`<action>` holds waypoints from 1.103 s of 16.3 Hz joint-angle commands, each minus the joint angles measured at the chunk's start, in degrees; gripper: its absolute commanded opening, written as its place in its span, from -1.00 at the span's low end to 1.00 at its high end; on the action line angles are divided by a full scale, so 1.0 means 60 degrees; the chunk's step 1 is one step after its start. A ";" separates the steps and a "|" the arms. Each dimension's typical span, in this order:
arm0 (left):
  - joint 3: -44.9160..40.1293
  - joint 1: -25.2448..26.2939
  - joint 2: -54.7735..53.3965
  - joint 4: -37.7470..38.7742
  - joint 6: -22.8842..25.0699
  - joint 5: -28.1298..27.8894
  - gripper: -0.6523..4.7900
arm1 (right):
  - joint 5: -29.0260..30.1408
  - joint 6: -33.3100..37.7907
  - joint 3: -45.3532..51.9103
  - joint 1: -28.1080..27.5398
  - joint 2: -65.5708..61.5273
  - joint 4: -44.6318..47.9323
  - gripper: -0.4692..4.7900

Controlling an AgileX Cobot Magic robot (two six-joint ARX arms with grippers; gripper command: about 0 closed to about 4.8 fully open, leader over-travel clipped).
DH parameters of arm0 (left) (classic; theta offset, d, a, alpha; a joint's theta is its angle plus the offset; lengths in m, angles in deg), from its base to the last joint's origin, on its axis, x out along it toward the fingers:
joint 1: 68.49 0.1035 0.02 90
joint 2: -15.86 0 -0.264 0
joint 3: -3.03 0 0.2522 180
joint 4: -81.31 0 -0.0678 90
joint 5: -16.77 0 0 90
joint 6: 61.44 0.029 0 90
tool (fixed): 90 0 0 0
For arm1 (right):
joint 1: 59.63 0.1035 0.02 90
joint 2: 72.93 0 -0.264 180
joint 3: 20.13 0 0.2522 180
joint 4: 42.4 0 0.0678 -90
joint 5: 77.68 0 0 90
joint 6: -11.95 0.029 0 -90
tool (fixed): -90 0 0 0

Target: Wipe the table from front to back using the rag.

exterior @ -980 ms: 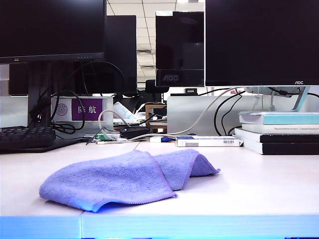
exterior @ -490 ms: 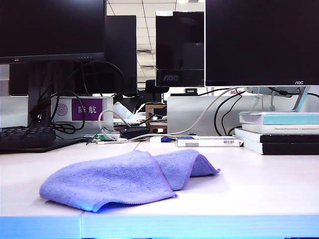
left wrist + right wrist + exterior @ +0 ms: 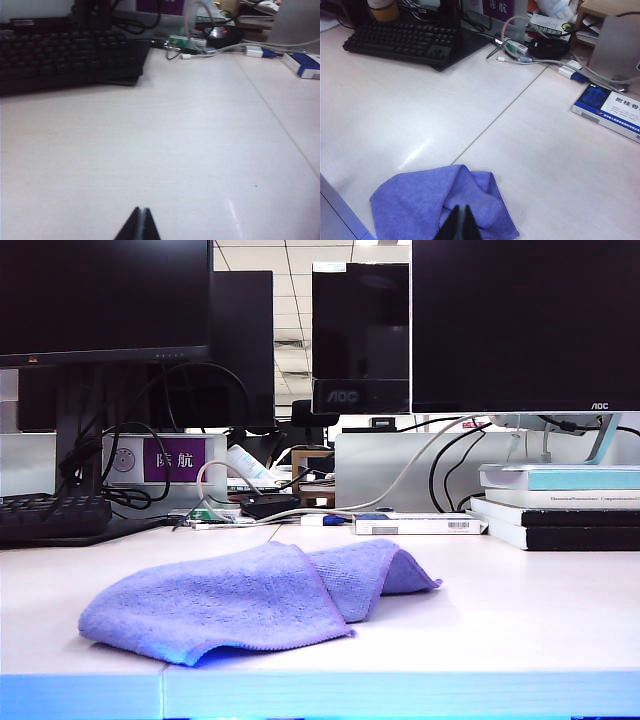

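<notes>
1. Your rag [image 3: 250, 600] lies crumpled near the desk's [image 3: 520, 610] front edge.
2. Left gripper [image 3: 138, 226], pressed together, sees bare desk and keyboard [image 3: 65, 52].
3. Right gripper [image 3: 459, 222], pressed together, hangs short of the rag.

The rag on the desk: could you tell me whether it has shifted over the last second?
No. In the exterior view the rag lies folded in the same spot, its right tip as far from the stacked books as before.
</notes>
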 commanded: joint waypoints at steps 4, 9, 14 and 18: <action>-0.0022 0.0025 0.0022 0.0171 0.0004 0.0011 -0.78 | 0.0018 0.0026 -0.0033 0.0007 0.0025 0.0131 -0.81; -0.0022 0.0025 0.0022 0.0171 0.0004 0.0015 -0.78 | -0.1679 -0.0361 0.0302 -0.0222 0.0361 0.0117 -0.81; -0.0022 0.0025 0.0022 0.0171 0.0004 0.0011 -0.78 | -0.1770 -0.0324 0.3541 -0.1920 0.3042 0.1239 -0.81; -0.0022 0.0025 0.0022 0.0171 0.0004 0.0011 -0.78 | -0.1366 -0.0270 0.7621 -0.3187 0.5971 0.3905 -0.81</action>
